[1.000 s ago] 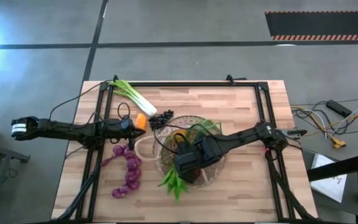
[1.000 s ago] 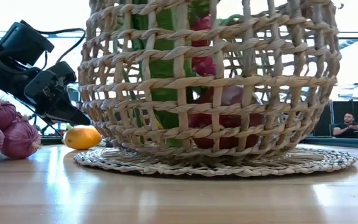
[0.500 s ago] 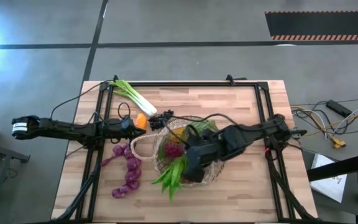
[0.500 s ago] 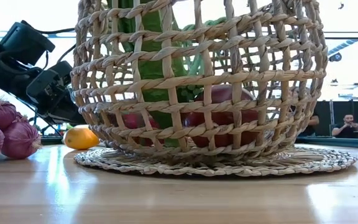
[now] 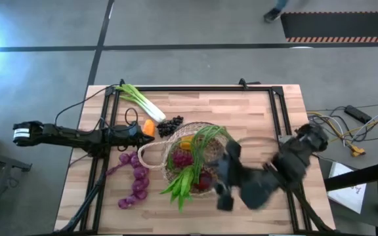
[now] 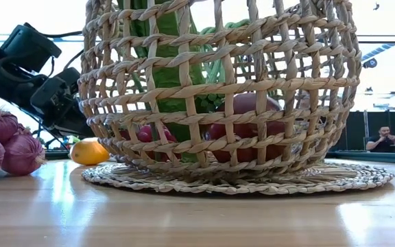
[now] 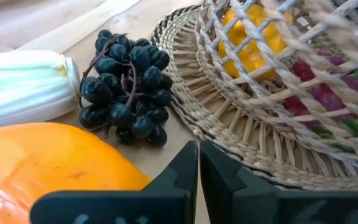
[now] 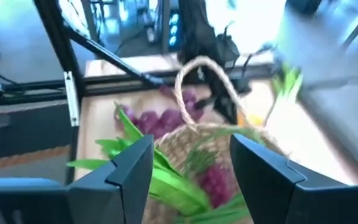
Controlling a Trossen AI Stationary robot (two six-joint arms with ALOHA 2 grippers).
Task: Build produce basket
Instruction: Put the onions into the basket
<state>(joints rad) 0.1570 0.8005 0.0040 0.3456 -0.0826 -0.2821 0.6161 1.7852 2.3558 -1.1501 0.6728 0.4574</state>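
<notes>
The basket (image 5: 192,157) stands upright on the wooden tabletop (image 5: 254,111), near its middle, with its thin loop handle (image 5: 151,155) lying out toward the left arm's side. Inside it are long green leaves (image 5: 188,176) that spill over the near rim, a pink-red bunch (image 5: 182,159), a yellow-orange piece (image 7: 253,46) and a red apple (image 6: 249,127) seen through the weave in the low view. Outside the basket, the dark grapes (image 7: 126,93) lie on the tabletop just beside its flat woven base. The white-green leek (image 5: 138,100) lies near the far left corner, its cut white end close to the grapes. An orange piece (image 7: 51,162) rests next to the grapes, directly before the left claw (image 7: 197,163). A string of purple bunches (image 5: 135,178) curves along the tabletop on the left side of the basket. The left claw sits low at the orange piece, its two fingers pressed together with only a hairline gap and pinching nothing. The right claw (image 8: 191,163) is raised above the tabletop on the right side of the basket, clear of it, its fingers partly open and empty; the right arm appears motion-blurred in the high view.
</notes>
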